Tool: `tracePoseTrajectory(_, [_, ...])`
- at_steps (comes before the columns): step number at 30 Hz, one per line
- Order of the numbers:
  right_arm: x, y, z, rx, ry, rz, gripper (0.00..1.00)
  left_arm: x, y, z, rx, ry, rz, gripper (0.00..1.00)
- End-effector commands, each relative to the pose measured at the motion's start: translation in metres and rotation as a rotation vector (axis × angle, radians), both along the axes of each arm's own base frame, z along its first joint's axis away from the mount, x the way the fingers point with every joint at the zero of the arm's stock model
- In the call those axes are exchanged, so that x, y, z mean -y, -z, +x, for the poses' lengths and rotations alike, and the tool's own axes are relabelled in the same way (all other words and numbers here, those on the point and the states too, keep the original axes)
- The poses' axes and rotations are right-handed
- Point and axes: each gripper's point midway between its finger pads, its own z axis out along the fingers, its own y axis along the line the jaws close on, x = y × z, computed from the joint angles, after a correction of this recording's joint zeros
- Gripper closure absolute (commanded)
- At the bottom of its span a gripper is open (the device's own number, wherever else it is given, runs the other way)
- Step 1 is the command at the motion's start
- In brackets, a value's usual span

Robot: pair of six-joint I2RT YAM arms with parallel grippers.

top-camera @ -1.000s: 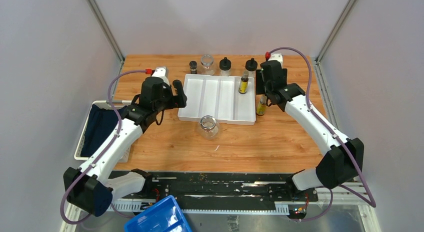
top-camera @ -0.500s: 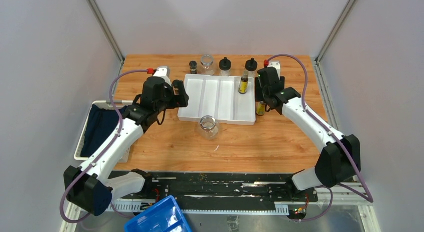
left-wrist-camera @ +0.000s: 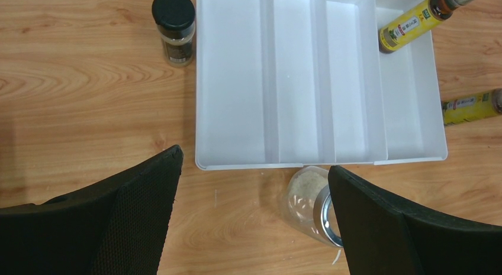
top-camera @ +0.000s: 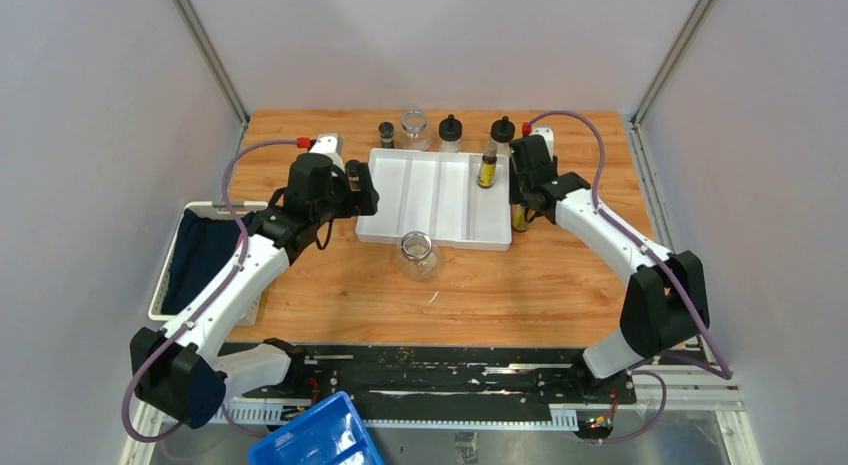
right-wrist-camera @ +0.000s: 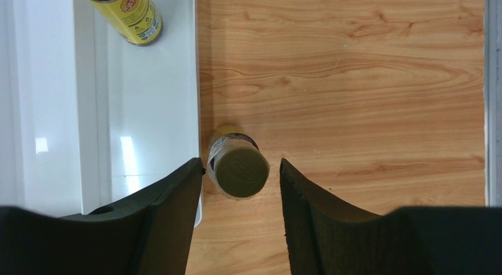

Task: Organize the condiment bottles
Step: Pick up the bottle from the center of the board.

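We see the right gripper (right-wrist-camera: 240, 164) straddling the oil bottle (right-wrist-camera: 237, 173) beside the tray (right-wrist-camera: 154, 109), jaws apart, not clamped; the left gripper (left-wrist-camera: 254, 161) gapes wide.

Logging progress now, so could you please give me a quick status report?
Left pincer open, by tray edge. Right pincer open, straddling upright oil bottle beside tray. Tray wall crowds one finger.
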Motion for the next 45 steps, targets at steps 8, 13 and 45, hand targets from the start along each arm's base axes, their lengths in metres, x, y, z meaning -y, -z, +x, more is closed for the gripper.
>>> tracePoseTrajectory(8, [0.007, 0.009, 0.004, -0.016, 0.035, 0.028, 0.87, 0.005, -0.002, 0.008, 0.015, 0.012, 0.005, 0.00])
tracePoseTrajectory(13, [0.004, 0.005, 0.004, -0.008, 0.023, 0.051, 1.00, 0.005, -0.003, 0.006, 0.016, 0.011, 0.003, 0.00])
tracePoseTrajectory(45, [-0.041, -0.102, -0.013, 0.189, -0.202, 0.186, 1.00, 0.012, -0.001, 0.003, 0.011, 0.015, -0.011, 0.00])
